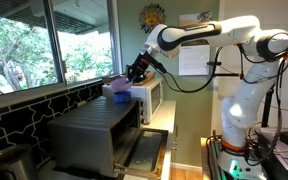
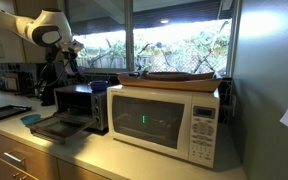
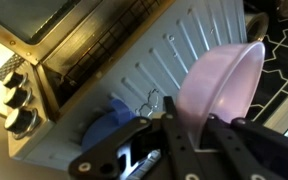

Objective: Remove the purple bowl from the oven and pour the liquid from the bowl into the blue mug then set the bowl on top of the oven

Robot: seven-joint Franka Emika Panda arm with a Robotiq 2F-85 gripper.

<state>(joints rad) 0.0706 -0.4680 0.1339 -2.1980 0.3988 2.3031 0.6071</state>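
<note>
My gripper (image 3: 191,114) is shut on the rim of the purple bowl (image 3: 224,82), which is tipped steeply on edge. Just below and left of the bowl, the blue mug (image 3: 106,128) stands on the ribbed top of the grey oven (image 3: 134,65). In an exterior view the gripper (image 1: 135,72) hangs over the oven (image 1: 94,128), with the purple bowl (image 1: 113,87) just above the blue mug (image 1: 123,98). In an exterior view the gripper (image 2: 68,62) is above the oven (image 2: 80,103), and there I cannot make out the bowl. A little clear liquid shows on the oven top in the wrist view.
The oven's drop-down door (image 1: 144,150) lies open toward the counter front (image 2: 46,127). A white microwave (image 2: 166,120) stands beside the oven, also (image 1: 150,99). Windows and a dark tiled wall (image 1: 24,115) run behind. Oven knobs (image 3: 19,98) face the wrist camera.
</note>
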